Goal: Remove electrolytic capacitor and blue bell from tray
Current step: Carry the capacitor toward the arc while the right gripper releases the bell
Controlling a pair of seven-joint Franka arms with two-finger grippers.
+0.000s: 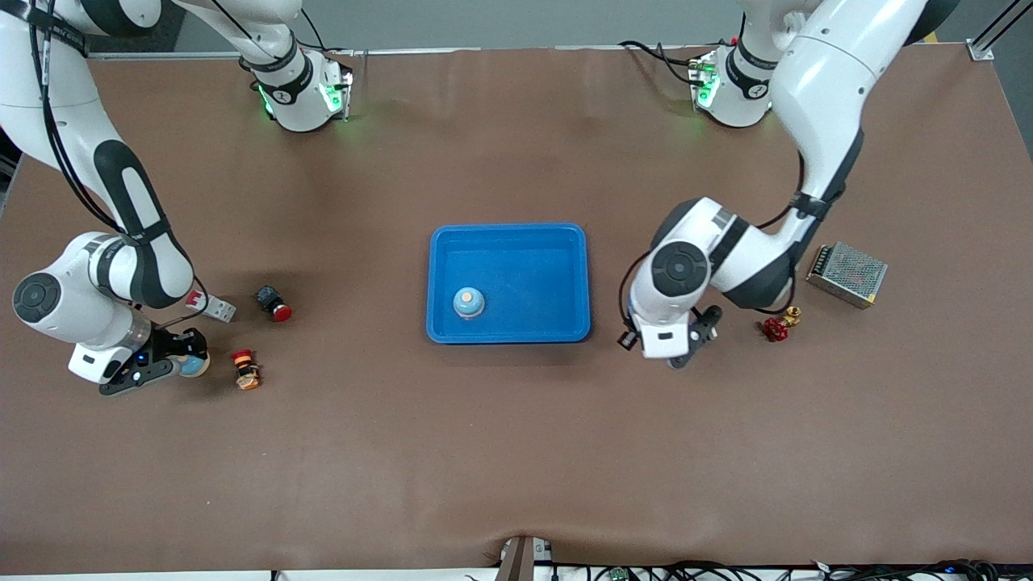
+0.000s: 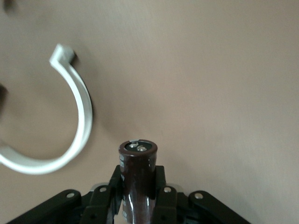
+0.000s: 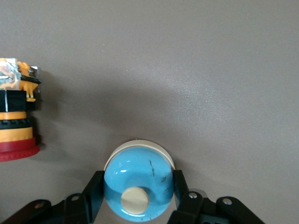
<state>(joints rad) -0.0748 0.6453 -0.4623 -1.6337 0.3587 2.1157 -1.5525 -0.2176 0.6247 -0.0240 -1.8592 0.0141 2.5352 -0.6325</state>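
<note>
Left gripper (image 2: 138,189): I read its fingers as pinched on the electrolytic capacitor (image 2: 138,170), a dark brown can gripped by its body with the terminal end pointing away from the wrist. It is over bare table toward the left arm's end, clear of the tray (image 1: 508,236).

Reason for hold: gripping the can by its sides keeps it in line with the fingers, which I judge suits setting it down upright.

Right gripper (image 3: 138,186): its fingers are clamped on the flanks of a blue bell (image 3: 138,186), cream button facing the wrist, low at the table toward the right arm's end, just beside an orange and red switch (image 3: 16,116). I cannot tell whether the bell's base is resting on the table.

Tray contents: one more blue domed bell (image 1: 468,303) sits inside the tray, near the rim closest to the front camera.

Task standing: in my judgement the capacitor and one bell are out and await release.

Risk: the capacitor may topple when let go. A white curved strip (image 2: 84,116) lies near it.
</note>
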